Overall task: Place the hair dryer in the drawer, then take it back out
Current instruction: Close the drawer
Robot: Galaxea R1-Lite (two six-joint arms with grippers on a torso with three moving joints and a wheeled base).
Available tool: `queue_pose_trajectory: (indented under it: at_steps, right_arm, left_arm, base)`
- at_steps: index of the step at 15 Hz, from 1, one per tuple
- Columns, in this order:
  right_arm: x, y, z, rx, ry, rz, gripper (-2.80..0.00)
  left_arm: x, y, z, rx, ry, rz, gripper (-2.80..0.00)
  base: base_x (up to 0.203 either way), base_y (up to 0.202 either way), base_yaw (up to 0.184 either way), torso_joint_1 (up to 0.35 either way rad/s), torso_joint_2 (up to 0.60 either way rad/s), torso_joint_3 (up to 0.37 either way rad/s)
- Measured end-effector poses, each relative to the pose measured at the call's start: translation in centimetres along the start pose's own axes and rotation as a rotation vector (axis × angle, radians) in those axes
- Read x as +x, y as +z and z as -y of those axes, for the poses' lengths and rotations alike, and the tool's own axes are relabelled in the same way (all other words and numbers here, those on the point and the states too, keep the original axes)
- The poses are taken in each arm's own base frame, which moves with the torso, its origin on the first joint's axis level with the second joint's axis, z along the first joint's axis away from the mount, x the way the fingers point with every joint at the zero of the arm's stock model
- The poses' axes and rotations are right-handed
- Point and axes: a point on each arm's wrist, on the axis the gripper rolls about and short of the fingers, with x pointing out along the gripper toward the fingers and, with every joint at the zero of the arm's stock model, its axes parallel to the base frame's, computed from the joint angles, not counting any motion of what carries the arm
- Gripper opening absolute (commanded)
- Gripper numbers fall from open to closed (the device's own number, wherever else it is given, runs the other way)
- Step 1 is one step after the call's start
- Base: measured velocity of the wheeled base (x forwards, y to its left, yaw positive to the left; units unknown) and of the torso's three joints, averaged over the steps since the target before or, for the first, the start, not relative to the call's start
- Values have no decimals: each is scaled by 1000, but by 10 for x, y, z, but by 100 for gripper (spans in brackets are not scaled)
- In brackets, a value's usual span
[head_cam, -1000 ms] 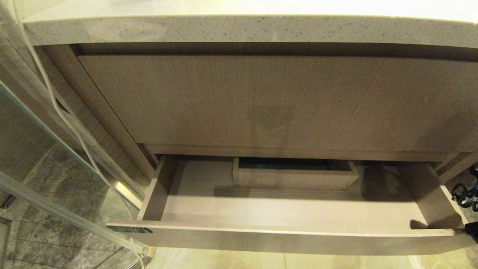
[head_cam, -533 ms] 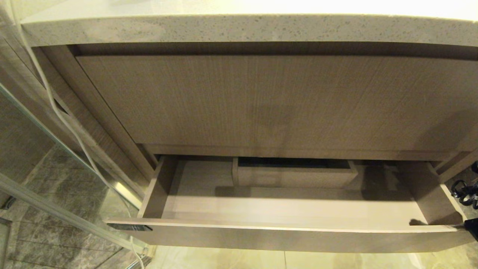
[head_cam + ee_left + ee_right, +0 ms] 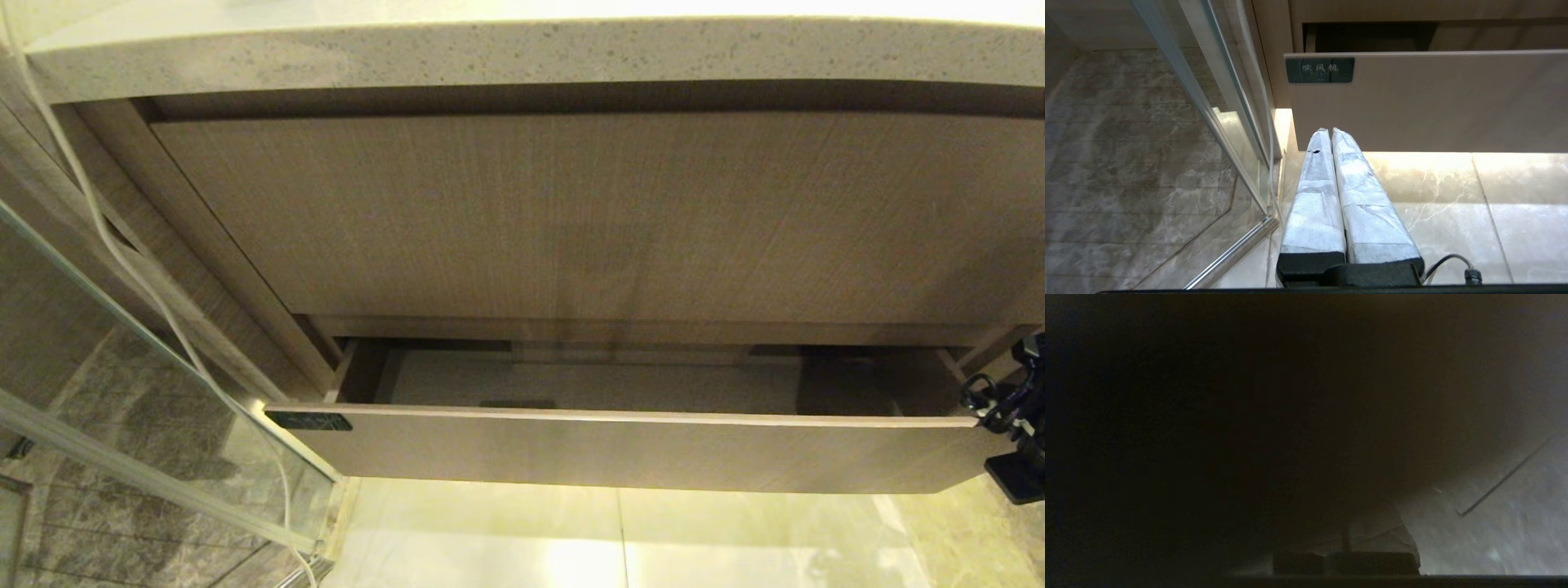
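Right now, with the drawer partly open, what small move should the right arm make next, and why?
Probably keep pushing the drawer front inward: a gap shows above it, and the right end effector sits at its right end. No hair dryer is visible inside.

1. The drawer (image 3: 629, 449) stands only partly out, so most of its inside is hidden behind the taller wood-grain panel (image 3: 588, 220); what lies in there cannot be told.
2. The right arm (image 3: 1012, 425) is cut off by the head view's right edge, its tool in sight there.
3. The right wrist view is almost wholly dark; the right tool (image 3: 1347, 535) is a dim shape pressed close to a surface.
4. The white cord (image 3: 122, 261) runs off both the top and bottom edges.
5. The table (image 3: 522, 49) is cropped above.
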Motion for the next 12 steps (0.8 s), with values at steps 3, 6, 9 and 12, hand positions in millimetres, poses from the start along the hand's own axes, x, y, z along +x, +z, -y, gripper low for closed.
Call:
queue_pose_trajectory:
  at_steps: [3,6,9,12]
  right_arm:
    - [-7,2,3,10,-10,36,-280]
    - [-13,5,4,-2,-23,85,-280]
    - [-20,8,7,4,-27,157,-280]
    - [-27,12,2,-41,1,245,-280]
  left_arm:
    - [0,0,0,0,0,-1,-280]
    - [0,0,0,0,-2,-1,-280]
    - [0,0,0,0,0,-1,-280]
    - [0,0,0,0,0,-1,-280]
  base:
    - [0,0,0,0,0,0]
    - [0,0,0,0,0,0]
    - [0,0,0,0,0,0]
    - [0,0,0,0,0,0]
